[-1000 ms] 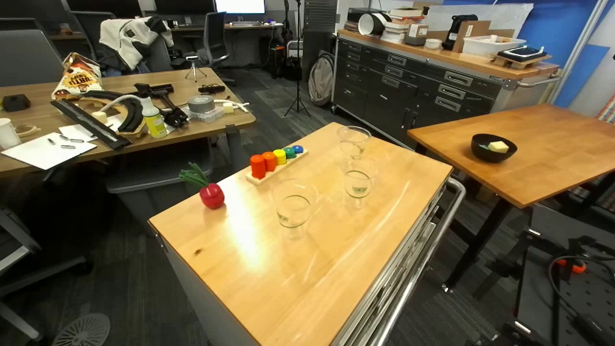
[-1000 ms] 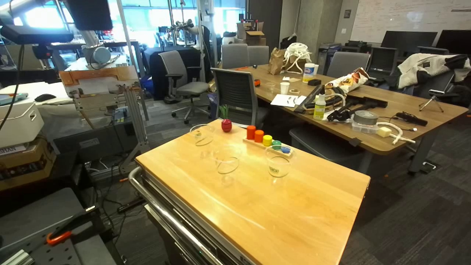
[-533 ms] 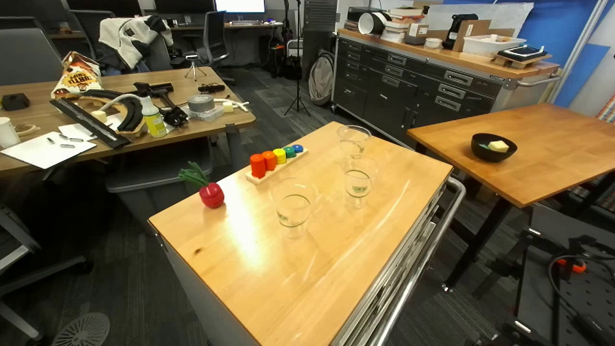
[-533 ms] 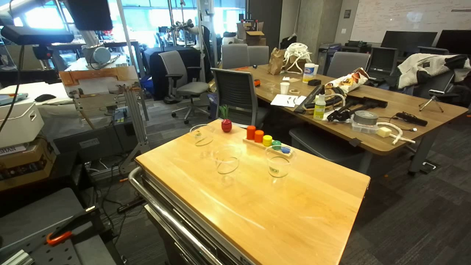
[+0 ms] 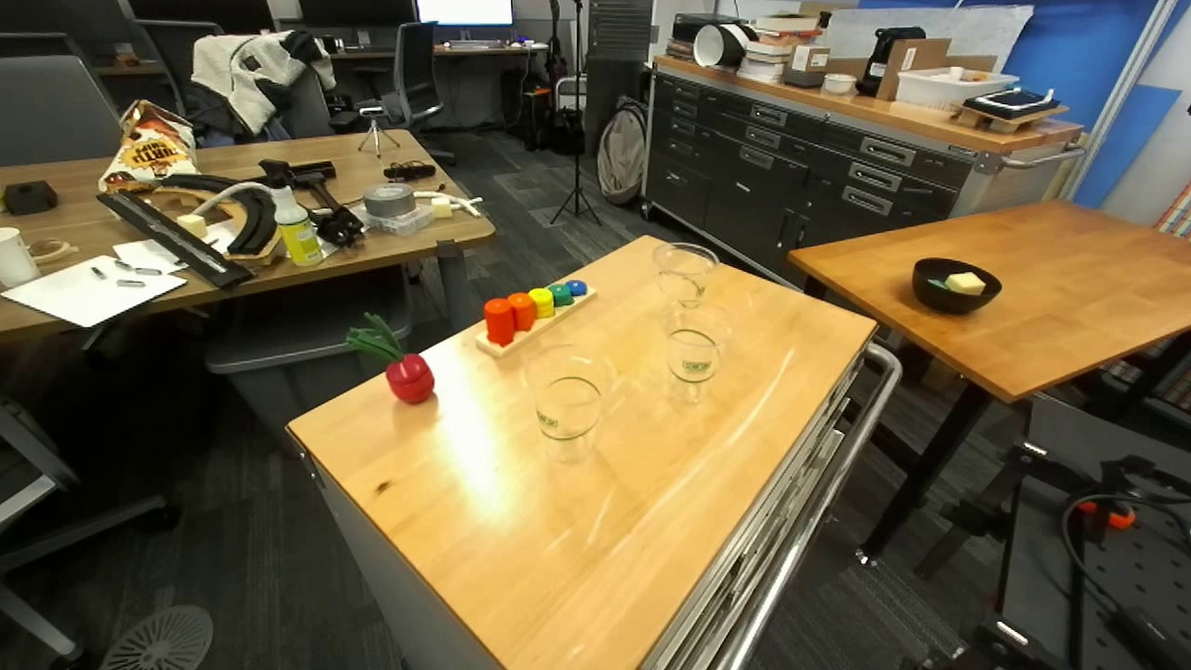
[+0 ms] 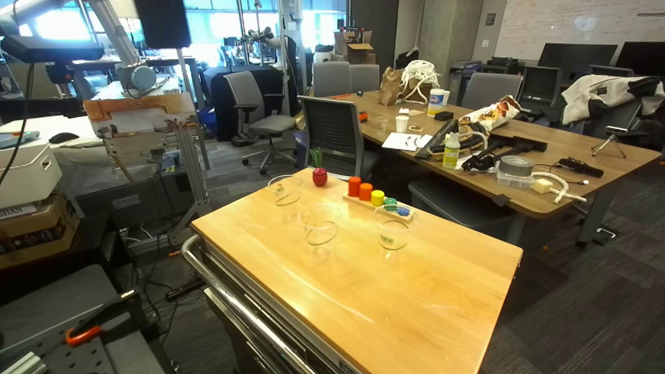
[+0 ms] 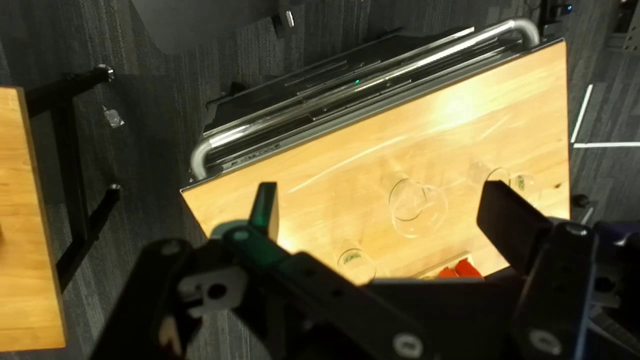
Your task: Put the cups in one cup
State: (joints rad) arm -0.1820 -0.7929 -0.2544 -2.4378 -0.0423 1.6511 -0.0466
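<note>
Three small clear cups stand apart on the wooden cart top. One cup is nearest the red toy vegetable; it also shows at the back left in an exterior view and partly behind a finger in the wrist view. The middle cup is in both exterior views and between the fingers' outlines in the wrist view. The third cup is beside the blocks' blue end; the wrist view shows it partly covered. My gripper is open, empty and high above the cart.
A board of colourful blocks and a red toy vegetable with green leaves stand along the cart's edge. A metal handle runs along the opposite side. Another wooden table holds a dark bowl.
In an exterior view, the dark part at the top left, seemingly part of my arm, has moved to the right. The cups have not moved.
</note>
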